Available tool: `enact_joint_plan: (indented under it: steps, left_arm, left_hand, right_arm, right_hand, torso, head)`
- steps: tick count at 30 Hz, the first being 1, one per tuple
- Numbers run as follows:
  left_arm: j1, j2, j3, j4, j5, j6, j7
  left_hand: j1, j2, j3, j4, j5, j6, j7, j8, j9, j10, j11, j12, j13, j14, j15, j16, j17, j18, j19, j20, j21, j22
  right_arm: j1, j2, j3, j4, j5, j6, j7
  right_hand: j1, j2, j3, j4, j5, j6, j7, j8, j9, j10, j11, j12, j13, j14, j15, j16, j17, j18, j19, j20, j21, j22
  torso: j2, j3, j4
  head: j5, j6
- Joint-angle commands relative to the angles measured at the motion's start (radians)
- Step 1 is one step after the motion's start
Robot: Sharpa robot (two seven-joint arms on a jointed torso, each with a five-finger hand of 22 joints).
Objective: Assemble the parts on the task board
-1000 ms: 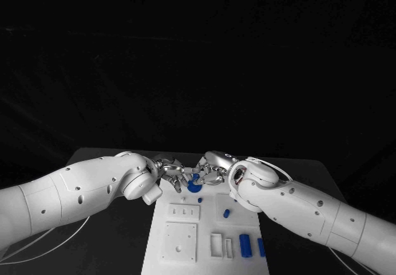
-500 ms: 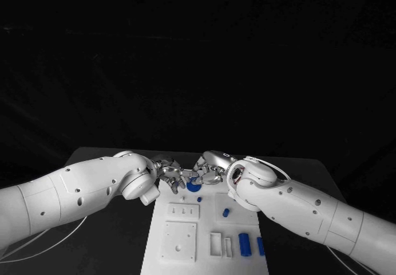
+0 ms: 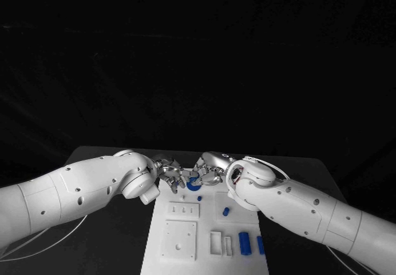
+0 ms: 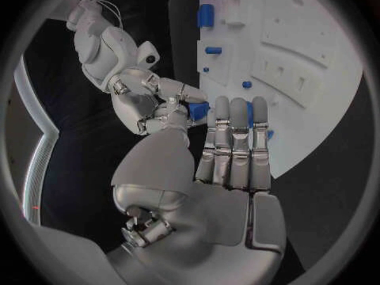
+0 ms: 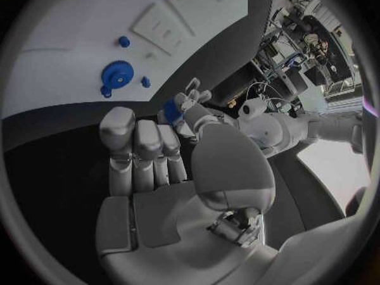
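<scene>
Over the far end of the white task board (image 3: 206, 220) my left hand (image 3: 171, 172) and right hand (image 3: 211, 171) meet fingertip to fingertip. Between them is a small blue part (image 4: 198, 111), also seen at the fingertips as the blue part (image 5: 168, 113). My right hand's fingers and thumb close on it from one side, and the left hand reaches it from the other. A blue gear (image 5: 117, 77) lies flat on the board just below the hands, seen as the blue gear (image 3: 192, 183) partly hidden by them.
Small blue pegs (image 3: 199, 198) (image 3: 226, 212) stand on the board in front of the hands. Two longer blue pieces (image 3: 244, 243) (image 3: 261, 245) sit near the board's near right corner beside white recessed blocks (image 3: 181, 240). Black table (image 3: 107, 166) surrounds the board.
Both hands stay joined on the small blue part. The right arm has edged slightly toward the left arm; nothing was let go.
</scene>
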Motion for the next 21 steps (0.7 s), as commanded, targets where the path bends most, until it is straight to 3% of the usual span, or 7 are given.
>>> enact_joint_plan:
  steps: [1,7,21]
  left_arm:
    - [0.000,0.002,0.001,0.003,0.002,0.016,0.001]
    - [0.000,0.004,0.001,0.003,0.005,0.032,-0.002]
    - [0.000,0.013,0.001,-0.006,0.005,0.046,-0.017]
  left_hand:
    - [0.002,0.010,-0.001,-0.009,0.005,0.007,0.002,-0.006,-0.005,0.004,-0.003,0.002,-0.002,0.000,-0.001,0.002,-0.002,-0.015,-0.001,-0.007,0.004,0.001]
    - [0.016,0.024,0.000,-0.027,0.007,0.012,0.002,-0.023,-0.026,0.004,-0.002,-0.004,-0.005,0.000,0.000,-0.002,-0.005,-0.015,-0.003,-0.006,0.003,0.000]
    - [0.016,0.025,-0.005,-0.039,0.003,0.014,0.007,-0.037,-0.046,0.001,0.001,-0.015,-0.011,-0.002,0.002,-0.012,-0.011,-0.015,-0.006,-0.004,-0.001,-0.003]
  right_arm:
    - [0.000,0.002,-0.001,0.000,-0.013,0.020,-0.002]
    - [0.000,0.006,-0.001,-0.001,-0.014,0.019,-0.003]
    - [0.000,0.011,-0.001,-0.002,-0.014,0.022,-0.003]
  right_hand:
    - [-0.002,-0.003,-0.003,0.006,0.001,-0.001,-0.002,0.004,0.001,-0.007,0.000,-0.004,-0.001,0.003,-0.007,-0.004,0.001,-0.001,0.057,-0.005,-0.007,0.101]
    - [-0.003,-0.003,-0.004,0.007,0.003,-0.001,-0.002,0.004,0.001,-0.008,0.000,-0.005,-0.002,0.003,-0.007,-0.005,0.000,-0.001,0.057,-0.005,-0.008,0.101]
    - [-0.004,-0.003,-0.004,0.008,0.007,-0.001,-0.002,0.004,0.001,-0.008,0.000,-0.004,-0.001,0.003,-0.007,-0.006,0.000,-0.001,0.057,-0.005,-0.008,0.101]
  torso:
    - [0.000,0.0002,0.0007]
    - [0.000,0.0005,0.0001]
    - [0.000,0.0012,-0.0002]
  head:
    - [-0.001,-0.001]
    - [-0.001,-0.002]
    - [-0.004,-0.004]
